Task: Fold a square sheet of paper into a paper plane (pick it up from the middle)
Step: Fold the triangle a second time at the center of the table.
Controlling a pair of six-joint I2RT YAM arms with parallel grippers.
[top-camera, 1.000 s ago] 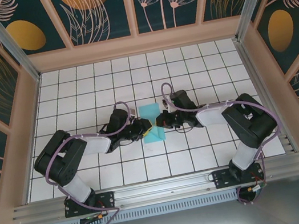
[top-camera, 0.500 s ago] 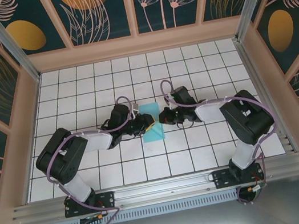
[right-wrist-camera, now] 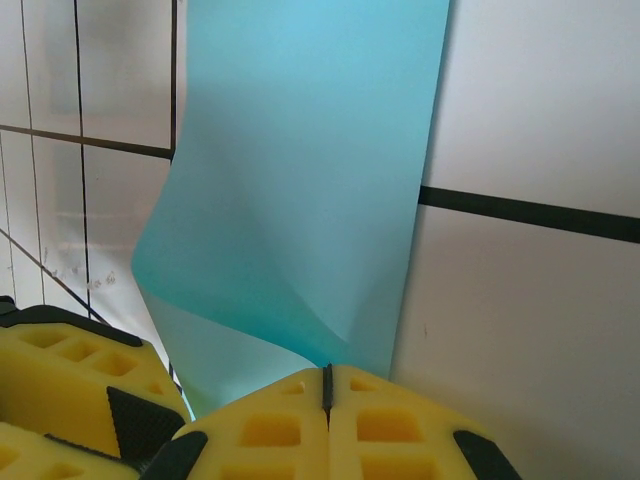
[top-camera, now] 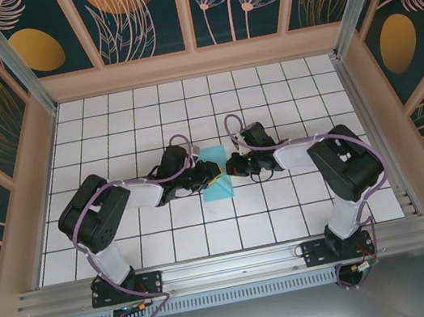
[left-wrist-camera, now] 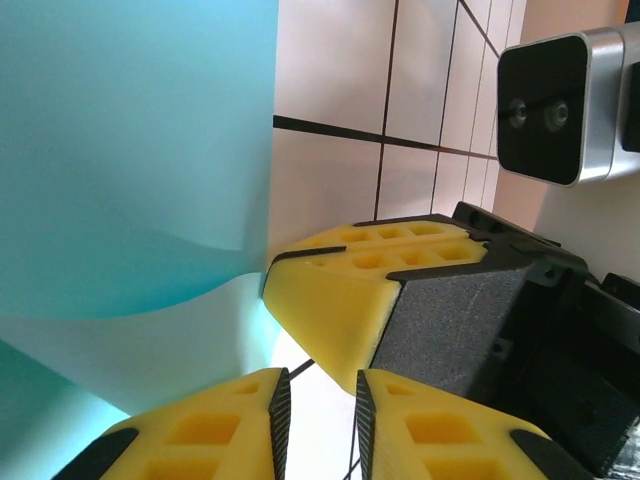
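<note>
The light-blue square sheet of paper (top-camera: 214,162) lies mid-table between both grippers, its near part curling up off the tiles (right-wrist-camera: 300,180). My right gripper (top-camera: 234,168) is at its right edge. In the right wrist view its yellow jaws (right-wrist-camera: 326,372) are pressed together, with a lifted crease of the sheet running into the seam. My left gripper (top-camera: 210,180) sits over the sheet's lower left. In the left wrist view its jaws (left-wrist-camera: 313,400) stand slightly apart with only white table between them, the paper (left-wrist-camera: 130,150) beside them. No paper plane shape shows.
The white grid table (top-camera: 108,127) is boxed in by tan-framed patterned walls, with an aluminium rail (top-camera: 231,268) along the near edge. A right-gripper fingertip (left-wrist-camera: 340,290) sits very close to my left jaws. The right wrist camera (left-wrist-camera: 560,100) is just beyond.
The two grippers, almost tip to tip a second ago, still are. The right one came down a little. The left arm's elbow swung inward.
</note>
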